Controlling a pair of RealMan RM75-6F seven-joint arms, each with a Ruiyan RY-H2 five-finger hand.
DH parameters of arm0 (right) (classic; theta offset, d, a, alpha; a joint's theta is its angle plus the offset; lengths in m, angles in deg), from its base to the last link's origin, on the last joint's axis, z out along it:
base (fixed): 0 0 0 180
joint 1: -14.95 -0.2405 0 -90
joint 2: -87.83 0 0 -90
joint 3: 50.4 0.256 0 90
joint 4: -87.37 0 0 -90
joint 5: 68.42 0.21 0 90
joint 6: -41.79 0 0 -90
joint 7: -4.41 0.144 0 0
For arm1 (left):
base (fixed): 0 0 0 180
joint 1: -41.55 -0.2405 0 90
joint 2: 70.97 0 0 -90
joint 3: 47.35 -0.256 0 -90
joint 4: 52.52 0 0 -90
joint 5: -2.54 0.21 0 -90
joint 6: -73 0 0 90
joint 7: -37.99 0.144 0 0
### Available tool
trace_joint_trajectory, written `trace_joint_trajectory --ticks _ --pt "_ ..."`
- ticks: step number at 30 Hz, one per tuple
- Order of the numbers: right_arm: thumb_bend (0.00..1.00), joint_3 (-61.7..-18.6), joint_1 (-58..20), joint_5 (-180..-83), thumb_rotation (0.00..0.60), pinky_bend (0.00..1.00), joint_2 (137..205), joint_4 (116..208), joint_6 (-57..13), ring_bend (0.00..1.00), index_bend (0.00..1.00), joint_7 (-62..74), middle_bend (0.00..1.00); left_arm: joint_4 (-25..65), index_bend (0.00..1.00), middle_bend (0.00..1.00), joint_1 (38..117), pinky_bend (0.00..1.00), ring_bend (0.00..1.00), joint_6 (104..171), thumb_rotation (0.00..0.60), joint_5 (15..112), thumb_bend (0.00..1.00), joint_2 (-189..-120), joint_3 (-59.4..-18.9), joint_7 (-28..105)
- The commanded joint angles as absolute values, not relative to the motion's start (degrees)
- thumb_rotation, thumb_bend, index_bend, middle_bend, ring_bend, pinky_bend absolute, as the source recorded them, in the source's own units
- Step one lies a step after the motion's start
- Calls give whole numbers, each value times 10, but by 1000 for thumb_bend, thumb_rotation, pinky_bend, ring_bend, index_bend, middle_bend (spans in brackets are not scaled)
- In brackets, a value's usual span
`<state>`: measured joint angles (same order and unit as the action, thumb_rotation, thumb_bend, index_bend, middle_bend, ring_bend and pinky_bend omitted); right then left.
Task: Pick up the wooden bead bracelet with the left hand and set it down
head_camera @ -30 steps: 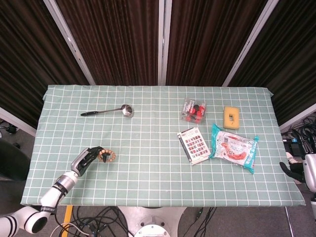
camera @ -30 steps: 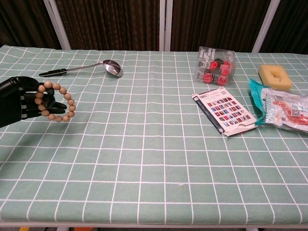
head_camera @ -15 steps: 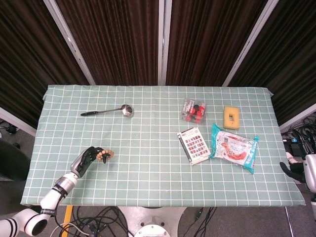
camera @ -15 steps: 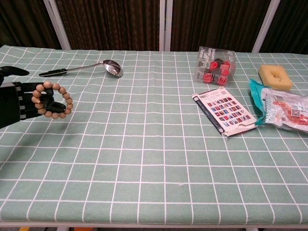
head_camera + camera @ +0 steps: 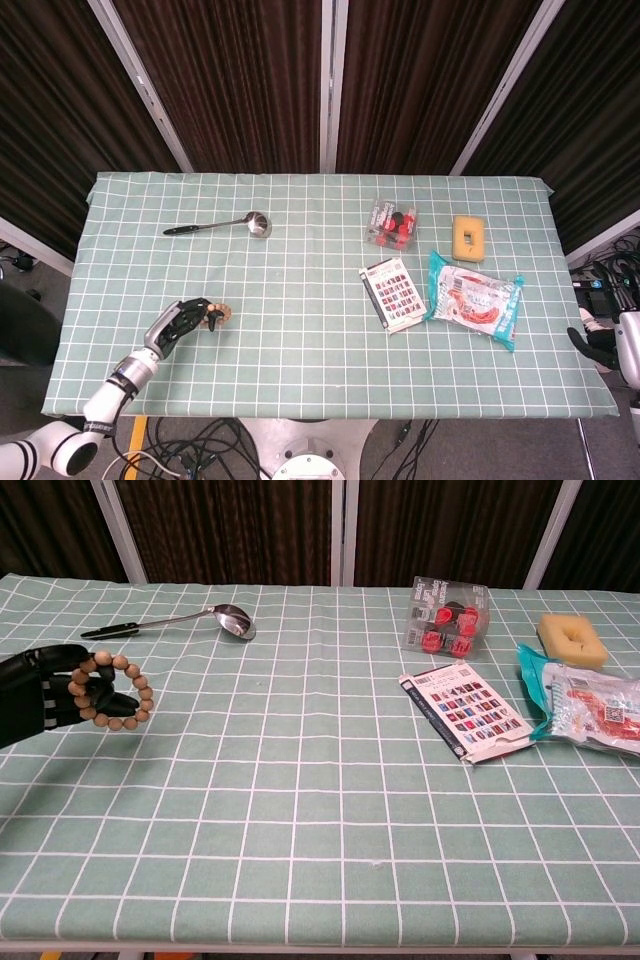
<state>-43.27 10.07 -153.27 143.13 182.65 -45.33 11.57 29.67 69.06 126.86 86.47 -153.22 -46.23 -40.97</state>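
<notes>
My black left hand [image 5: 178, 322] [image 5: 45, 694] hovers over the near left part of the green checked table [image 5: 300, 270]. It grips the wooden bead bracelet [image 5: 217, 316] [image 5: 110, 692], whose loop of round tan beads hangs around the fingers, lifted off the cloth. My right hand [image 5: 592, 347] is off the table's right edge, raised beside the cloth; its fingers are too small to read.
A metal spoon [image 5: 220, 225] [image 5: 180, 621] lies at the back left. To the right are a clear box of red items [image 5: 392, 223] [image 5: 448, 616], a card booklet [image 5: 390, 294] [image 5: 468, 710], a snack bag [image 5: 474, 297] [image 5: 590, 708] and a yellow sponge [image 5: 468, 238] [image 5: 572, 639].
My left hand has shifted slightly with the bracelet still in it, dipping toward me and back. The bracelet tilted a little. Nothing else moved.
</notes>
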Motion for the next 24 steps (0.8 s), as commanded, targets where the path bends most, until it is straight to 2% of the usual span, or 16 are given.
trace_joint_trajectory --ticks 1,8,14,18,23,24 --pt "131 -432 101 -1533 600 0 1432 1826 -455 0 45 116 180 297 539 645 693 145 310 1267 432 862 514 -1531 -457 -409" --pt "130 -432 102 -1533 600 0 1432 1824 -458 0 46 118 180 304 537 636 696 145 310 1261 420 860 537 -1526 -454 -414" --pt "131 -431 104 -1534 600 0 1432 1823 -460 0 46 121 180 306 514 609 693 145 310 1265 426 863 608 -1527 -457 -408" --pt "131 -431 104 -1534 600 0 1432 1822 -460 0 45 121 180 304 482 579 690 144 305 1271 474 865 641 -1531 -459 -402" --pt "132 -431 104 -1533 600 0 1432 1821 -460 0 46 123 180 303 406 511 689 141 262 1280 594 874 686 -1530 -460 -403" --pt "131 -431 104 -1533 600 0 1432 1821 -460 0 45 123 180 303 385 492 688 141 250 1282 600 875 693 -1530 -460 -403"
